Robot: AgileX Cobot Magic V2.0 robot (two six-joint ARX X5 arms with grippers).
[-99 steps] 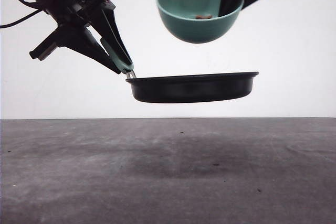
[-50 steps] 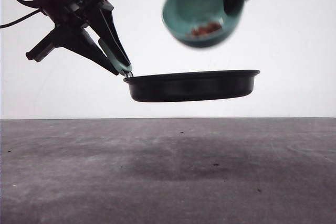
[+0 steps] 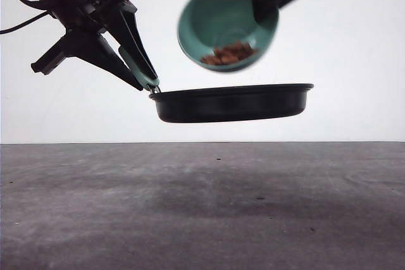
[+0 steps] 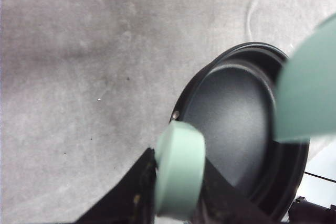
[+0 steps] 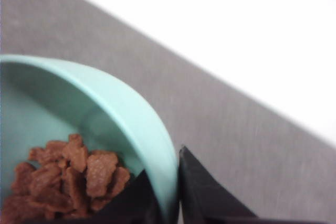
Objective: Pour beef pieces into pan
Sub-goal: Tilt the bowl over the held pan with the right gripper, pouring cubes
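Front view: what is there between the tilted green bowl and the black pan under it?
Nothing; only open air separates the bowl from the pan in the front view. The beef pieces sit inside the bowl near its lowered rim.

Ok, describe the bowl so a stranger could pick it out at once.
Above the grey table, the left gripper holds a black pan by its handle. Just above the pan, the right gripper tilts a teal bowl, the one holding reddish-brown beef pieces.
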